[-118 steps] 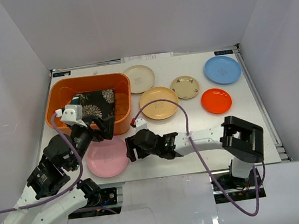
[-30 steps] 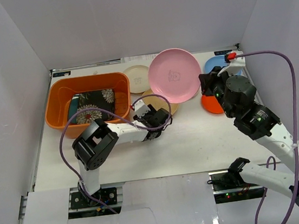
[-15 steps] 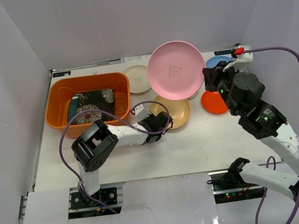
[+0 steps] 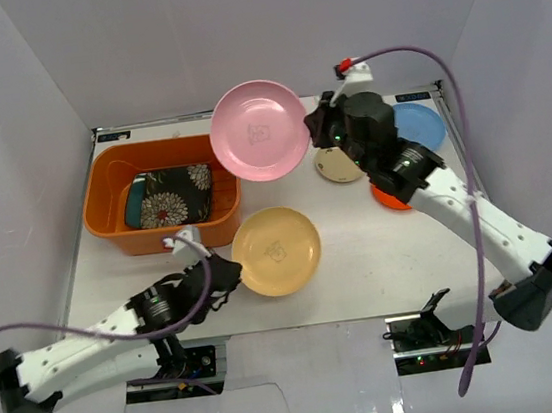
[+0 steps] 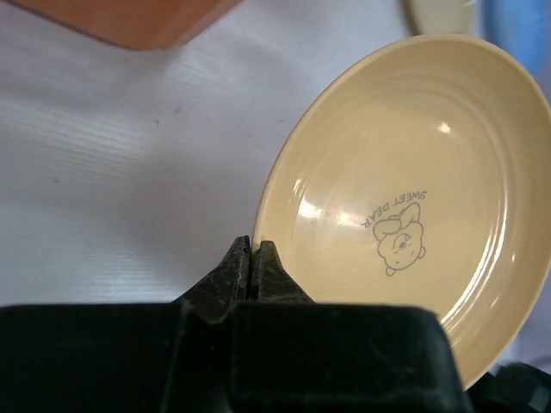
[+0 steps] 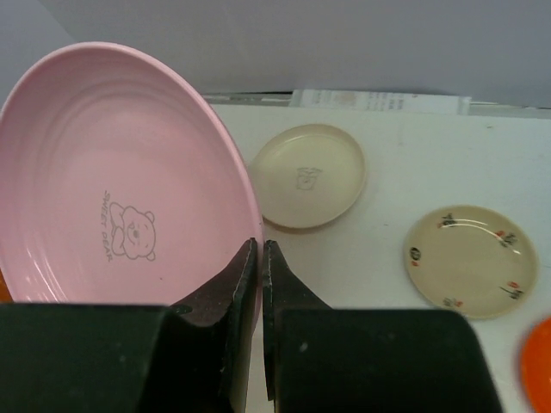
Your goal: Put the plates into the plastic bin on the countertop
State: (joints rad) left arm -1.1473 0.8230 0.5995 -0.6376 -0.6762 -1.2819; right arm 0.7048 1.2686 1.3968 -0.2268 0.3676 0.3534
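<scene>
- While two plates are in the air at once, the pink plate (image 6: 112,189) is pinched by its rim in the closed right gripper (image 6: 256,249). It spreads out to the left of those jaws, tilted and well above the countertop (image 4: 365,276).
- The yellow plate (image 5: 405,198) is clamped at its rim by the shut left gripper (image 5: 251,249) and reaches ahead and to the right of those jaws. It looks lifted off the surface, though how high is hard to tell.
- The plastic bin (image 4: 108,232) lies ahead and to the left of the left jaws. A black floral and teal item (image 4: 133,206) already lies inside.
- Beyond the right jaws, on the counter, sit a cream plate (image 6: 308,175) just ahead, a patterned plate (image 6: 470,260) to the right, and an orange plate (image 6: 538,361) at the far right. A blue plate (image 4: 417,126) is also out there.
- Step in hand: the carry, for both arms. The pink plate seems the nearer to the bin's right rim.
- Next move: bring the pink plate further left until it is over the bin's opening, lower and level it, then part the jaws. The left arm should hold back so the two plates do not knock. A rim pinch is thin, so a slow swing is wise.
</scene>
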